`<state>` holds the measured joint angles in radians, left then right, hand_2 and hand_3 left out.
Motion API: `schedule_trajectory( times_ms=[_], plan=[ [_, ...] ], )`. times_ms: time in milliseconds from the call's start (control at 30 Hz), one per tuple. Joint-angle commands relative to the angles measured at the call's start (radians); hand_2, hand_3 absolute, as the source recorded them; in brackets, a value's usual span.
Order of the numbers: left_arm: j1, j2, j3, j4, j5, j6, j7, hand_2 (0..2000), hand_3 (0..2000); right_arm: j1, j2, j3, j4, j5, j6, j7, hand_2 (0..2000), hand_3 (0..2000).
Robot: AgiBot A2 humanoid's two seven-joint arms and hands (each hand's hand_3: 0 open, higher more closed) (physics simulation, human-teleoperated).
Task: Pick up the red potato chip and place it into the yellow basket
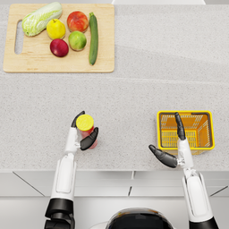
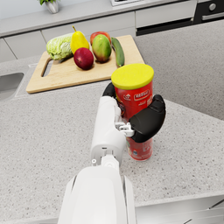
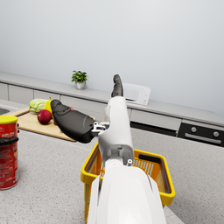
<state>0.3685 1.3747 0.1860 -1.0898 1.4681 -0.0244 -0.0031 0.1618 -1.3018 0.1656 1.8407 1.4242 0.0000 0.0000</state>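
Note:
The red potato chip can (image 1: 86, 125) with a yellow lid stands upright on the grey counter at the lower left. My left hand (image 1: 86, 139) wraps around it, thumb on one side and fingers on the other; in the left wrist view the hand (image 2: 146, 120) grips the can (image 2: 133, 89) at mid-height while its base rests on the counter. The yellow basket (image 1: 210, 129) stands at the lower right with nothing in it. My right hand (image 1: 179, 147) hovers open at the basket's near-left corner, one finger stretched over the rim. In the right wrist view the hand (image 3: 76, 122) shows above the basket (image 3: 162, 174).
A wooden cutting board (image 1: 58, 62) at the far left carries a cabbage, a pear, apples and a cucumber (image 1: 93, 38). The counter's front edge runs just below both hands. Bare counter lies between can and basket.

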Motion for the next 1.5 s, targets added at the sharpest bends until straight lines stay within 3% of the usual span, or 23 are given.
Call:
schedule_trajectory(
  times_ms=[33,67,100,167,233,400,567,700,800,1067,1100,1133,1167,1200,1267,1300,1333,1367,1433,1500],
  plan=[
    [0.016,0.007,-0.021,0.009,0.0,-0.007,0.0,2000,1633,0.011,-0.007,0.002,-0.002,0.0,0.0,0.0,0,0],
    [0.02,0.009,-0.021,0.011,0.0,0.0,-0.001,2000,1960,0.014,-0.01,0.003,0.0,0.0,0.0,0.0,0,0],
    [0.02,0.011,-0.02,0.006,0.001,0.01,-0.002,2000,2000,0.013,-0.012,0.002,0.0,0.0,0.0,0.0,0,0],
    [0.009,0.011,-0.023,-0.036,0.001,0.021,-0.004,2000,2000,0.022,-0.021,0.009,0.0,0.0,0.0,0.0,0,0],
    [-0.017,0.009,-0.011,-0.289,0.001,-0.001,0.001,2000,2000,0.055,-0.044,0.048,-0.011,0.0,0.0,0.0,0,0],
    [0.071,0.064,0.029,-0.53,0.001,-0.09,0.002,2000,2000,0.131,-0.103,0.133,-0.095,0.0,0.0,0.0,0,0],
    [0.125,0.117,0.089,-0.579,0.001,-0.094,0.001,2000,2000,0.145,-0.125,0.191,-0.107,0.0,0.0,0.0,0,0],
    [0.144,0.152,0.157,-0.634,0.001,-0.104,-0.001,2000,2000,0.172,-0.152,0.222,-0.122,0.166,0.0,0.0,0,0],
    [0.145,0.169,0.227,-0.651,0.001,-0.108,-0.002,2000,2000,0.196,-0.176,0.244,-0.143,0.217,0.0,0.0,0,0],
    [0.136,0.158,0.346,-0.647,0.007,-0.065,0.002,2000,2000,0.271,-0.228,0.248,-0.204,0.246,-0.004,0.0,0,0],
    [0.137,0.153,0.341,-0.646,0.008,-0.056,0.002,2000,2000,0.264,-0.22,0.239,-0.193,0.247,-0.005,0.0,1361,327],
    [0.143,0.148,0.341,-0.645,0.008,-0.049,0.001,2000,2000,0.272,-0.218,0.244,-0.198,0.247,0.117,0.002,2000,653],
    [0.147,0.142,0.342,-0.648,0.009,-0.073,-0.002,2000,2000,0.273,-0.211,0.251,-0.199,0.248,0.198,0.001,2000,980],
    [0.149,0.135,0.344,-0.65,0.009,-0.077,-0.002,2000,2000,0.274,-0.204,0.258,-0.201,0.249,0.22,0.002,2000,1307],
    [0.147,0.118,0.35,-0.662,0.01,-0.081,0.0,2000,2000,0.282,-0.196,0.266,-0.206,0.249,0.217,0.003,2000,1960],
    [0.15,0.114,0.355,-0.662,0.009,-0.081,0.0,2000,2000,0.287,-0.194,0.268,-0.217,0.249,0.196,0.003,2000,2000],
    [0.142,0.098,0.357,-0.693,0.01,-0.08,0.0,639,1673,0.289,-0.191,0.271,-0.217,0.248,0.19,0.003,2000,2000],
    [0.131,0.081,0.335,-0.729,0.009,-0.044,0.002,0,1347,0.298,-0.192,0.254,-0.221,0.248,0.202,0.004,2000,2000],
    [0.108,0.056,0.244,-0.794,0.007,-0.009,0.003,0,693,0.316,-0.201,0.191,-0.218,0.247,0.174,0.004,2000,2000],
    [0.096,0.056,0.043,-0.834,0.004,0.007,0.003,0,40,0.328,-0.212,0.076,-0.192,0.248,0.114,0.008,2000,2000]
  ],
)
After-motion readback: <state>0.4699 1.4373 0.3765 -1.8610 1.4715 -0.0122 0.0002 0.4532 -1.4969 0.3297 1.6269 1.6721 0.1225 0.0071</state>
